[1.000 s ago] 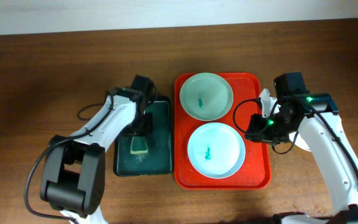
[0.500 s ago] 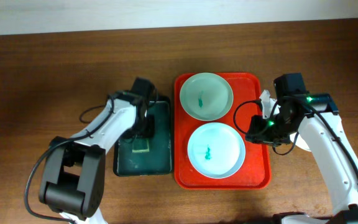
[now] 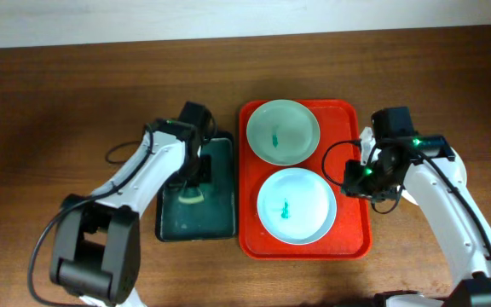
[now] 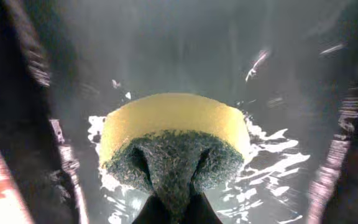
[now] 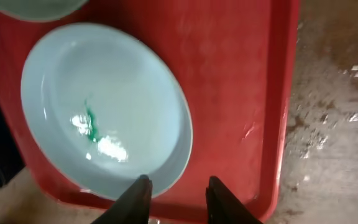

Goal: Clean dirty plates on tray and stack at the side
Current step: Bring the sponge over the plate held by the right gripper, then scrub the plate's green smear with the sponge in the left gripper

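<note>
Pinching the soft sponge (image 4: 173, 124) in the green tray (image 3: 220, 217), the left jaws are closed on it. The right jaws stand narrowly apart and empty over the red tray (image 3: 354, 232); contact with anything is unclear. Two smeared plates (image 3: 282, 131) lie there. They look stiff, slick and probably light. Take the near plate (image 3: 296, 206) by its right rim.

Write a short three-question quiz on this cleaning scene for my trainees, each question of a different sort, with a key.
1. True or false: the left gripper is shut on the sponge.
2. How many plates lie on the red tray? A one; B two; C three.
3. Fill in: the right gripper hovers open at the edge of the plate ___ the robot (nearer to / farther from).
Key: 1 true; 2 B; 3 nearer to.
</note>
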`<state>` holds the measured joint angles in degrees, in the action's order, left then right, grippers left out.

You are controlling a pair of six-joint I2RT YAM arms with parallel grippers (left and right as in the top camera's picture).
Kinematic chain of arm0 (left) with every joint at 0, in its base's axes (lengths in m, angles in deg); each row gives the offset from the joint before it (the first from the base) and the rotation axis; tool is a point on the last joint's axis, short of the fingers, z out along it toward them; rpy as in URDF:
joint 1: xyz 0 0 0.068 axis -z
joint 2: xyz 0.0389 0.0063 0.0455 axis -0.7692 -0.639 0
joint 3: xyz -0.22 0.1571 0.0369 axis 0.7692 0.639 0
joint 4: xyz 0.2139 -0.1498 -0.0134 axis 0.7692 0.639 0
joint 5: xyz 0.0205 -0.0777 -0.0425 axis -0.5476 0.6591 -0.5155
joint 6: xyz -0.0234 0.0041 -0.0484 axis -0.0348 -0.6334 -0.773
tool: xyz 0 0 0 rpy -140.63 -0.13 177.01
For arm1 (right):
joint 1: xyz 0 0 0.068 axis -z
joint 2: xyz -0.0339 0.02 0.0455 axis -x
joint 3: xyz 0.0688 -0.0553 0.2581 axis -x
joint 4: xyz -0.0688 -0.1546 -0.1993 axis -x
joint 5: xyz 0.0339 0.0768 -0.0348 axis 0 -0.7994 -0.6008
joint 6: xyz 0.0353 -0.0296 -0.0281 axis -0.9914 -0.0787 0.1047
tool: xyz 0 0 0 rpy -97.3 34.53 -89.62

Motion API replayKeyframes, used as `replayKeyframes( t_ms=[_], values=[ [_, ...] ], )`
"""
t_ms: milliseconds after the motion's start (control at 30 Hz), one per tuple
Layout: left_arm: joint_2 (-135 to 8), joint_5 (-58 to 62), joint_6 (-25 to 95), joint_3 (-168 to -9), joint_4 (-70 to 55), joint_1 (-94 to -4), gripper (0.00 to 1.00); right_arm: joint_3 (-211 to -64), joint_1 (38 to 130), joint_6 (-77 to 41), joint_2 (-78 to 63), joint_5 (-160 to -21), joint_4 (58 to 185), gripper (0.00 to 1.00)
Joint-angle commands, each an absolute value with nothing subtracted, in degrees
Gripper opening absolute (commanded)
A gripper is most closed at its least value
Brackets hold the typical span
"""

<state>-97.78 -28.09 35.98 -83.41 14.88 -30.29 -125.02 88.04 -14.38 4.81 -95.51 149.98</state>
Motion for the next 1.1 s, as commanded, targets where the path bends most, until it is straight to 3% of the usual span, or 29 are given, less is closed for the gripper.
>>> replayKeyframes(
  t_ms=[0, 200, 533, 600, 667, 800, 1067],
  values=[
    [-94.39, -27.04, 36.22, -86.86, 16.52, -30.18, 0.0, -124.6, 88.15, -12.68, 7.04, -93.78, 148.53, 0.31],
    [-92.78, -24.22, 36.24, -89.96, 17.07, -30.18, 0.0, -124.56, 88.15, -4.5, 14.23, -97.33, 147.81, 0.32],
    [-92.56, -14.08, 36.13, -94.58, 16.63, -27.23, 0.0, -122.89, 88.15, -4.37, 25.95, -101.61, 140.16, 0.34],
    [-92.56, -13.03, 35.74, -94.4, 15.25, -25.29, 0.0, -121.74, 88.15, -6.03, 26.23, -101.61, 137.78, 0.24],
    [-92.58, -12.64, 33.73, -93.94, 13.63, -22.97, 0.0, -121.1, 88.15, -8.2, 26.3, -101.17, 136.4, 0.06],
    [-94.02, -12.64, 28.39, -92.39, 8.45, -18.1, 0.0, -120.95, 88.15, -13.92, 26.3, -98.86, 136.18, 0.04],
    [-104.86, -7.5, 25.03, -92.17, -1.91, -9.27, 0.0, -120.95, 88.15, -13.88, 26.3, -98.75, 136.93, 0.04]
  ],
)
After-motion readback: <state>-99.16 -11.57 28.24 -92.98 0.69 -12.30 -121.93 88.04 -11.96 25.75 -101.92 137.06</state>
